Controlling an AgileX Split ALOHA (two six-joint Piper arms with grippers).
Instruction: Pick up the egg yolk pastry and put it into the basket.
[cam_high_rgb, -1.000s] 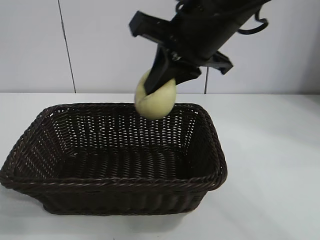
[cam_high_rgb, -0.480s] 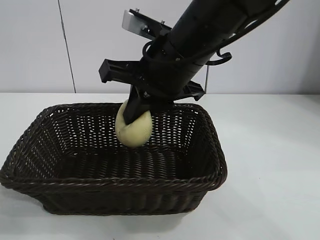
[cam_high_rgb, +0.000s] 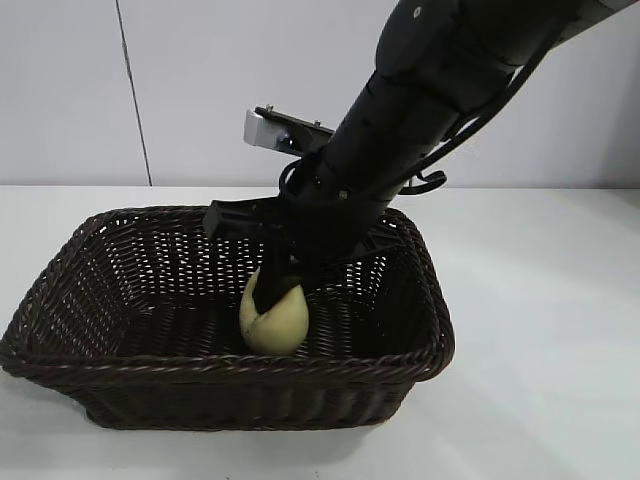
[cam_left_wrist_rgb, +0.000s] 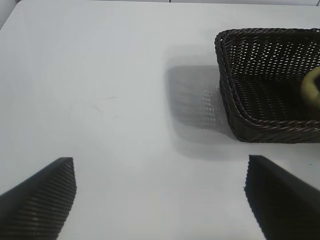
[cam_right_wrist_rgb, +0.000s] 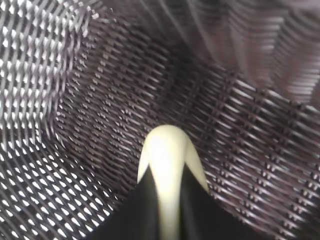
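Observation:
The dark brown wicker basket (cam_high_rgb: 60, 290) stands on the white table. My right gripper (cam_high_rgb: 275, 292) reaches down into it and is shut on the pale yellow egg yolk pastry (cam_high_rgb: 275, 322), which is low inside the basket near its front wall, at or just above the floor. In the right wrist view the pastry (cam_right_wrist_rgb: 167, 160) is squeezed between the two black fingers over the woven basket floor (cam_right_wrist_rgb: 75, 125). My left gripper (cam_left_wrist_rgb: 160, 195) is open and empty over bare table, beside the basket (cam_left_wrist_rgb: 235, 100); the pastry (cam_left_wrist_rgb: 311, 86) shows at that view's edge.
The white table top (cam_high_rgb: 540, 330) surrounds the basket. A pale wall with a dark vertical seam (cam_high_rgb: 132, 90) stands behind. The right arm (cam_high_rgb: 430, 90) slants down from the upper right over the basket's back rim.
My right gripper has come down and to the left with the pastry, from above the basket's back rim to deep inside the basket.

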